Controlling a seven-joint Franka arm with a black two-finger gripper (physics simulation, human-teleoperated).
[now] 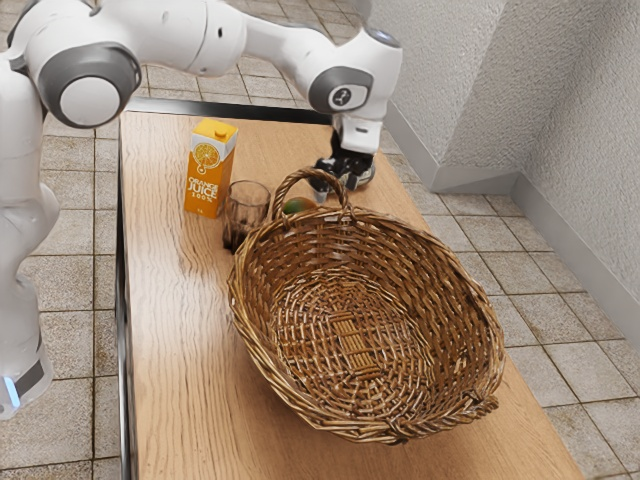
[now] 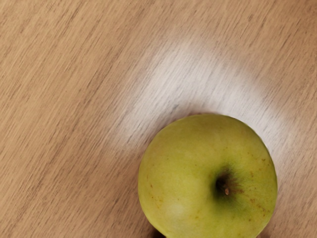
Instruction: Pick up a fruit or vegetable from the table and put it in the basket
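The basket shows its bare woven bottom; the glass and juice carton stand near. The apple is on the table, under the gripper; I can't tell its grip.

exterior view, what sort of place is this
Looks like a simulated test room, perhaps a kitchen mock-up: a tiled floor, a rough plaster wall, and a robot arm at a wooden table.
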